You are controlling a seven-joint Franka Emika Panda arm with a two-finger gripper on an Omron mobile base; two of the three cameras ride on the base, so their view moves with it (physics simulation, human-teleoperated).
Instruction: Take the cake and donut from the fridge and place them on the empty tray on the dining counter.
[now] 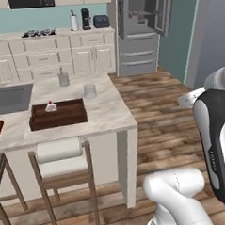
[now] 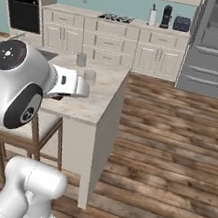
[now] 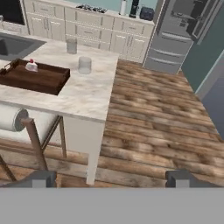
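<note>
claw (image 3: 111, 178): spread, empty | cake (image 3: 31, 65): on tray (image 3: 37, 78), well apart from claw

Domestic kitchen: cream wall cabinets (image 1: 45, 59), hob (image 1: 39, 32), steel fridge (image 1: 138, 32), marbled island counter (image 1: 105, 110), wood floor (image 2: 176, 143).

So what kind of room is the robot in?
It's a kitchen. You can tell from the tall grey steel fridge with its door open, the cream cabinets along the wall, and the long beige marbled stone counter with a grey sink in it.
</note>
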